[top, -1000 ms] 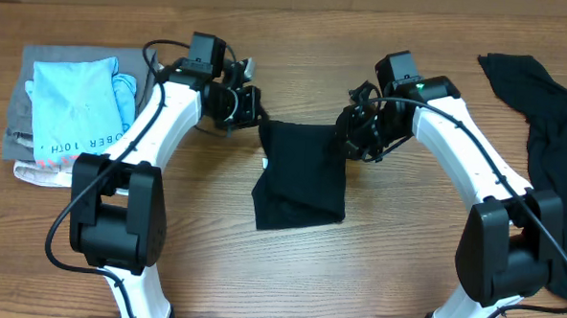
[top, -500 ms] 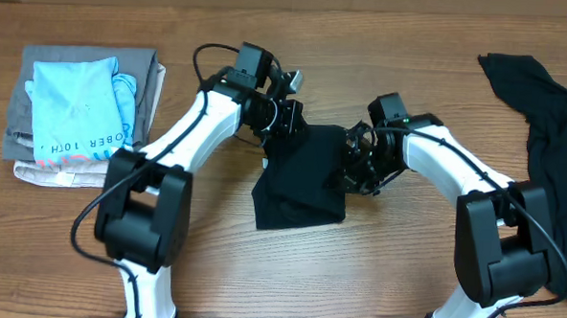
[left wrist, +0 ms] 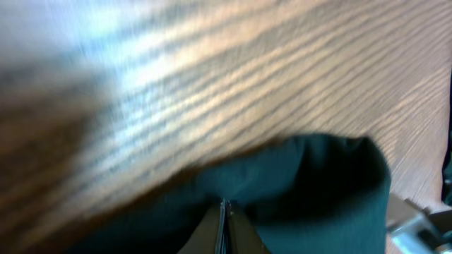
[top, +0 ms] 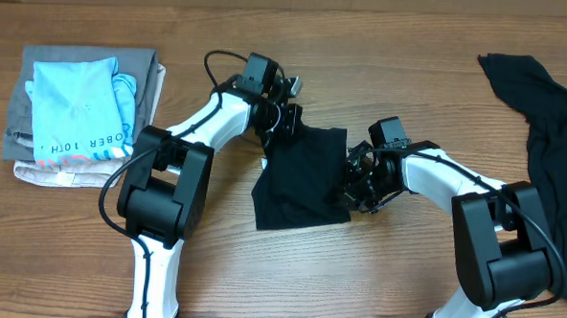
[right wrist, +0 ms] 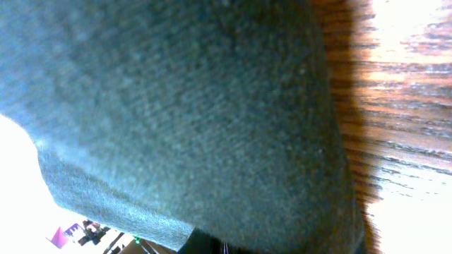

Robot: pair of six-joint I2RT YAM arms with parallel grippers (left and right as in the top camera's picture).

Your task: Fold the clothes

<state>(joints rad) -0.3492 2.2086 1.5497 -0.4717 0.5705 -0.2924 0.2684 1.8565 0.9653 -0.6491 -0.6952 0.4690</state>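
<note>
A black garment (top: 300, 184) lies partly folded at the table's middle. My left gripper (top: 286, 128) is at its far left corner. In the left wrist view its fingertips (left wrist: 223, 212) are pressed together on a ridge of the black cloth (left wrist: 311, 176). My right gripper (top: 352, 186) sits at the garment's right edge. Black fabric (right wrist: 183, 106) drapes over nearly the whole right wrist view, and the jaws barely show at the bottom edge, shut on it. A second black garment (top: 553, 132) lies crumpled at the far right.
A stack of folded garments (top: 21, 138) with a light-blue lettered shirt (top: 75, 107) on top sits at the far left. Bare wooden table (top: 403, 279) runs along the near edge. Both arms' white links reach inward from the front.
The left gripper has swung right and the right gripper has moved nearer, only the left drawing a far corner of the garment inward. The cloth's top edge has bunched toward the middle.
</note>
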